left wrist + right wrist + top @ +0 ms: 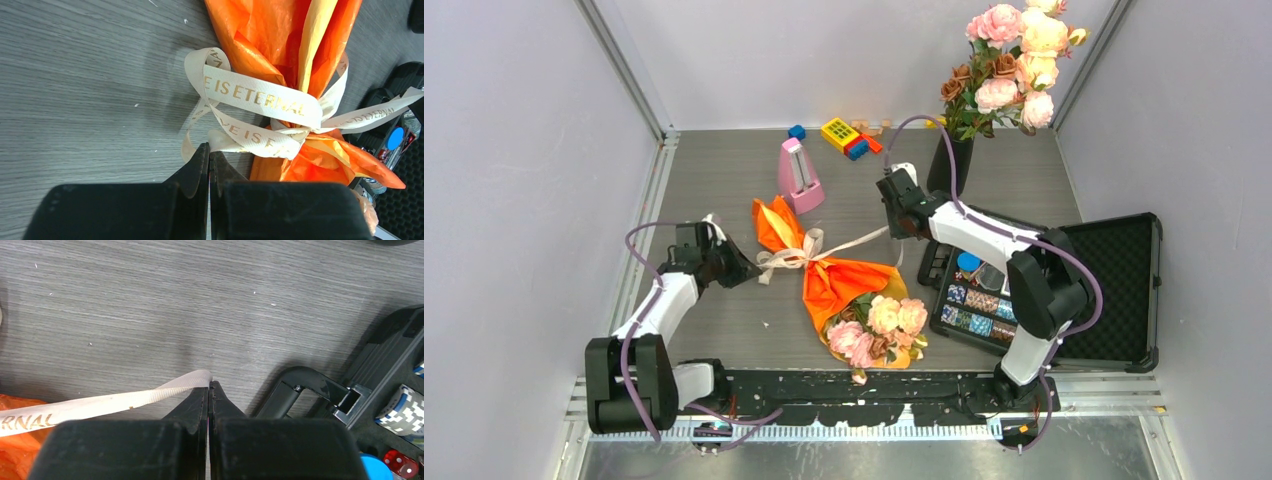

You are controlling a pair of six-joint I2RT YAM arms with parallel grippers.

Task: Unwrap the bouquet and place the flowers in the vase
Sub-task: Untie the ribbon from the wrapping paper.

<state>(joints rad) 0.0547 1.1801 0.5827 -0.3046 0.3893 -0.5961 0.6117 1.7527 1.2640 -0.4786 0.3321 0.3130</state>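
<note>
The bouquet lies flat on the table, its long axis running through the knot. The twisted paper end fans out beyond the knot to the far left, and the flowers lie on its near-right side. The ribbon crosses that axis almost square at the knot, and the coming pull turns on that crossing.

The right gripper sits right of the knot and a little farther back, its jaws pressed together on one ribbon end short of its tip. That end runs nearly straight from the knot to the fingers.

The left gripper sits just left of the knot, much nearer to it than the right one, with its jaws likewise closed. In the wrist view a ribbon end runs into its tips, so it looks pinched there, though the pinch itself is hidden between the fingers. Loops of the bow lie slack between this gripper and the knot.

The two grippers thus stand on opposite sides of the knot, roughly along the ribbon's line. I judge that drawing them apart along that line, across the bouquet, should slip the bow, with the left side taking up its slack first.

The vase stands upright well beyond the knot to the far right, past the right gripper, with another bunch in it.
</note>
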